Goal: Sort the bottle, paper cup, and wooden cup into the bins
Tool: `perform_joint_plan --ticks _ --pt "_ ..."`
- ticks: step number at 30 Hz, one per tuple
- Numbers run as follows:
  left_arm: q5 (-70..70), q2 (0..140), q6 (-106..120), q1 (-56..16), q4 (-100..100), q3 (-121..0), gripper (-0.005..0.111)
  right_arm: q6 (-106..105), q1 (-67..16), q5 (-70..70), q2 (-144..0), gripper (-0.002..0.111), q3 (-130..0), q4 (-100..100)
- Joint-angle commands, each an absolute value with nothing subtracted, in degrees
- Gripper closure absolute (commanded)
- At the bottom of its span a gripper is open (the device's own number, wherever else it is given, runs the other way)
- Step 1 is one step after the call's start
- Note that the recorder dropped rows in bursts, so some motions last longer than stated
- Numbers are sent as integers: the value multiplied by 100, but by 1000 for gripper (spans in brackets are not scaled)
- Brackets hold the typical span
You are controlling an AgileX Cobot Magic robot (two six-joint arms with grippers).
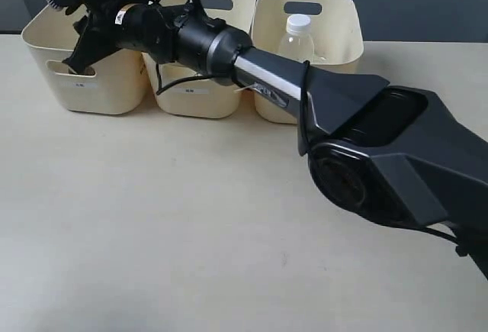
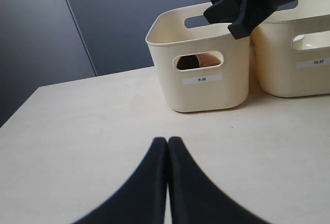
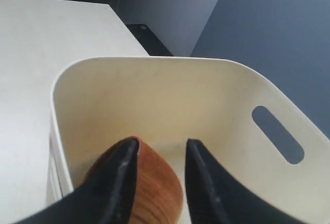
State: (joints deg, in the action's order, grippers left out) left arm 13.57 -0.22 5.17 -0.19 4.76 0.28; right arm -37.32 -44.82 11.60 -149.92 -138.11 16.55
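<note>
Your right pincer (image 1: pixel 72 11), parted and holding nothing, reaches across above the leftmost bin (image 1: pixel 114 88) with the wooden cup (image 3: pixel 149 188) lying inside it below the fingers, table (image 1: pixel 152 233) bare in front; left pincer (image 2: pixel 167 183) closed, low over it.

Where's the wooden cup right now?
The wooden cup sits inside the leftmost bin in the exterior view, directly beneath the open right pincer; the left wrist view shows it through that bin's handle cut-out.
</note>
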Motion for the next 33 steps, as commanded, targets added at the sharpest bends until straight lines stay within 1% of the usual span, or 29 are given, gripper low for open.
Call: perform_joint_plan --ticks 1,3,8,9,10,12,19,23,28,33 --pt "1331 0 505 -23 463 0 107 -3744 -4540 1105 -14682 76 -13857 1705" --pt "1331 0 505 -23 463 0 107 -3732 -4586 1233 -14440 76 -13857 1705" --pt "1331 0 505 -23 463 0 107 -3732 -4744 2101 -13576 77 -13857 1662" --pt "1331 0 505 -23 463 0 107 -3732 -4789 2337 -13384 80 -13857 1662" --pt "1331 0 505 -23 463 0 107 -3732 -4830 2635 -13173 86 -13857 1688" --pt "1331 0 505 -23 463 0 107 -3732 -4866 2980 -12950 92 -13857 1712" --pt "1331 0 505 -23 463 0 107 -3541 -4879 4488 -12326 109 -13857 2298" --pt "1331 0 505 -23 463 0 107 -3529 -4879 5247 -12064 109 -13857 2856" --pt "1331 0 505 -23 463 0 107 -3529 -4879 5311 -12040 109 -13857 3512" --pt "1331 0 505 -23 463 0 107 -3529 -4879 5298 -12040 109 -13857 3551"
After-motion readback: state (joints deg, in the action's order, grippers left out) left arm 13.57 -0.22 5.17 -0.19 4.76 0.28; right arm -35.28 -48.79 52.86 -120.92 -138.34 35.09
